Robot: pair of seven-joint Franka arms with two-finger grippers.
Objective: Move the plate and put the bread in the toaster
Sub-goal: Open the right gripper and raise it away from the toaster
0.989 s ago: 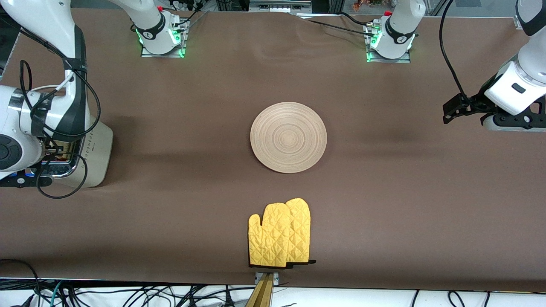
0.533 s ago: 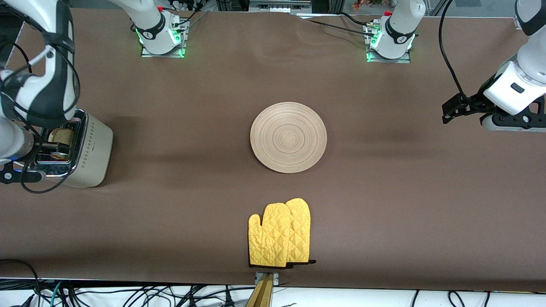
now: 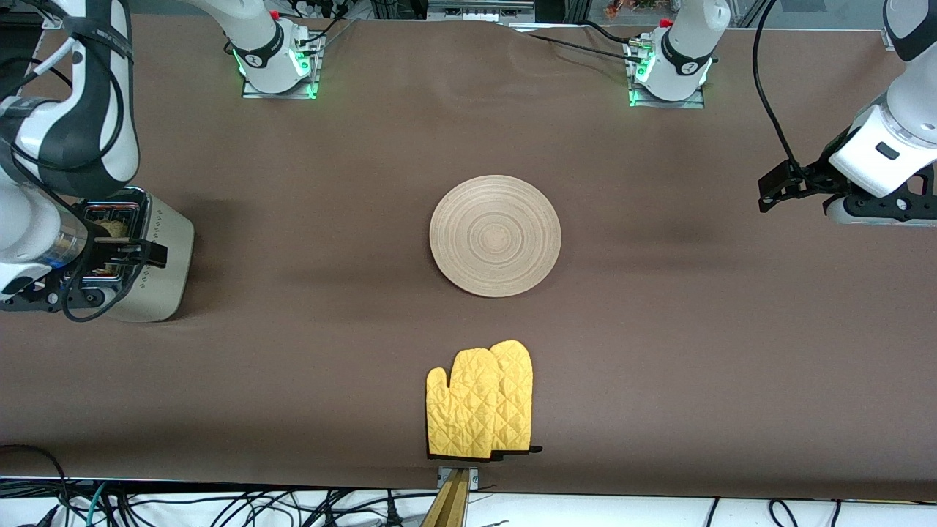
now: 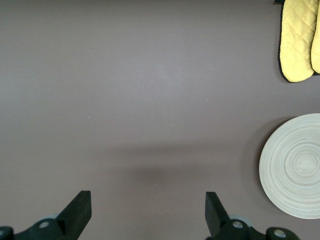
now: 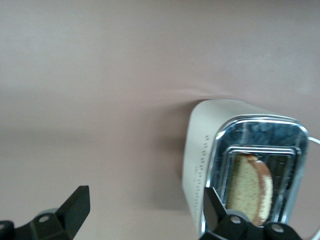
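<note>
Two sets of fingers, both spread wide and holding nothing. Right gripper (image 3: 110, 256) hangs just over the toaster (image 3: 157, 256) at the right arm's end of the counter (image 3: 659, 351); in the right wrist view its fingers (image 5: 75, 205) straddle open air beside the chrome top. Bread (image 5: 250, 187) sits in one slot of the toaster, leaning a little, top crust showing above the slot's rim. Slice looks released, not yet pushed down.

Judgement: the step in hand is clearing the right gripper away from the toaster. Best done by lifting straight up first, fingers kept apart, so neither tip catches the crust or drags the slice back out; only then swing away from the toaster. The cable loops hanging off the wrist pass close to the toaster's top, so watch they do not snag it.

Left gripper (image 3: 779, 192) waits over bare counter toward the left arm's end, well apart from everything; in its wrist view the fingers (image 4: 80, 210) frame only brown cloth.

Plate (image 3: 495, 235) lies flat and empty mid-counter. Yellow oven mitts (image 3: 479, 401) lie nearer the front camera than the plate, apart from it.
</note>
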